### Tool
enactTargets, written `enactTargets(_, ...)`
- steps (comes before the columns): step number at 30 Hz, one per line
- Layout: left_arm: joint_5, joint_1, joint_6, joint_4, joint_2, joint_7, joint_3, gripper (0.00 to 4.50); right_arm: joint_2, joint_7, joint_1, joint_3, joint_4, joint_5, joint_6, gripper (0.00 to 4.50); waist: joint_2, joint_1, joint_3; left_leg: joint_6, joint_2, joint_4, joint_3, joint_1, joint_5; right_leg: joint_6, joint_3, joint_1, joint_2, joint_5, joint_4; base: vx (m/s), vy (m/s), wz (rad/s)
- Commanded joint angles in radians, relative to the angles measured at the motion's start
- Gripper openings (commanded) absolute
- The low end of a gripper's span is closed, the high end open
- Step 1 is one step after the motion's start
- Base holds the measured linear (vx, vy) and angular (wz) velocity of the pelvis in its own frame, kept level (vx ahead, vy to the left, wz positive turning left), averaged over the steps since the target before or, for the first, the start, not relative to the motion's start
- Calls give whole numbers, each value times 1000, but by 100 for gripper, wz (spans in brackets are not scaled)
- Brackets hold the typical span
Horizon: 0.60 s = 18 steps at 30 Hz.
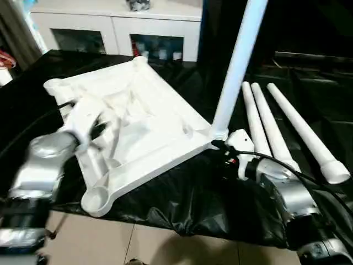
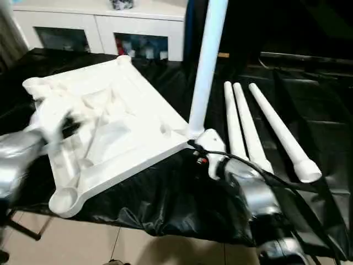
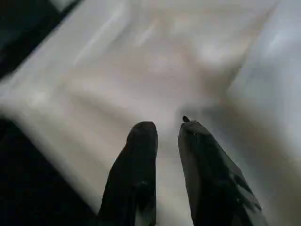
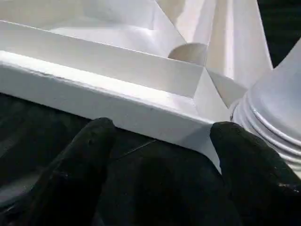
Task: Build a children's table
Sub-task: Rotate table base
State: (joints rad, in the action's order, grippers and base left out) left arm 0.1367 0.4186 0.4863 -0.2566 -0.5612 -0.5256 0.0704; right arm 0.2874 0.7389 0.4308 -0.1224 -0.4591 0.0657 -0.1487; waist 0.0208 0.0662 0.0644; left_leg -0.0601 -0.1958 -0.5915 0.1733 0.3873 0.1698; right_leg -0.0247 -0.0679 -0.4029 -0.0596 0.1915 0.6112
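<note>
The white tabletop (image 1: 149, 127) lies upside down on the black cloth, ribs and round corner sockets facing up. One white leg (image 1: 237, 66) stands upright in its near right corner socket. Three more legs (image 1: 276, 127) lie side by side to the right of it. My left gripper (image 3: 167, 129) hovers over the left part of the ribbed underside, its fingers a little apart with nothing between them. My right gripper (image 4: 162, 136) is open at the tabletop's near right corner, one finger (image 4: 244, 146) just beside the standing leg's ridged base (image 4: 277, 117).
The black-draped table (image 1: 182, 204) ends close in front of me, with tiled floor (image 1: 110, 243) below. The tabletop's near left socket (image 1: 96, 199) sits at that front edge. A white cabinet (image 1: 116, 22) stands behind the table.
</note>
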Motion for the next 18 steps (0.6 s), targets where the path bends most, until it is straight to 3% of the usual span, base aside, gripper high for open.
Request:
enactTargets(1, 18, -6, 39, 41, -16, 4, -1, 65, 0, -12, 13, -6, -11, -11, -21, 349, 5, 2, -71, 33, -36, 68, -11, -24, 192, -204, 50, 43, -75, 164, -68, 0, 0, 0)
enactTargets(5, 73, -32, 65, 22, -62, 7, -55, 33, -6, -42, 33, -41, -54, -55, -24, 318, 10, 7, -72, 30, -34, 67, -13, -21, 190, -209, 49, 45, -75, 138, -65, 0, 0, 0)
enactTargets(7, 87, -44, 76, 12, -77, -15, -83, 22, -27, -94, 64, -50, -117, -89, -18, 293, 8, 1, -71, 18, -31, 69, -13, -20, 214, -209, 49, 46, -76, 166, -68, 0, 0, 0)
enactTargets(9, 84, -51, 76, 13, -82, -35, -101, 2, -48, -123, 87, -46, -155, -96, -19, 281, 11, 1, -72, 8, -32, 68, -14, -24, 223, -216, 51, 44, -79, 181, -69, 0, 0, 0)
enactTargets(11, 69, -60, 77, 29, -84, -86, -131, 0, -71, -143, 113, -48, -194, -97, -13, 249, 12, 0, -73, 6, -34, 69, -15, -23, 220, -223, 51, 45, -78, 154, -65, 0, 0, 0)
enactTargets(18, 20, -84, 112, 122, -122, -274, -232, 0, -125, -201, 189, -46, -309, -104, 39, 203, 9, -5, -74, 8, -33, 67, -13, -21, 196, -242, 52, 49, -80, 105, -58, 0, 0, 0)
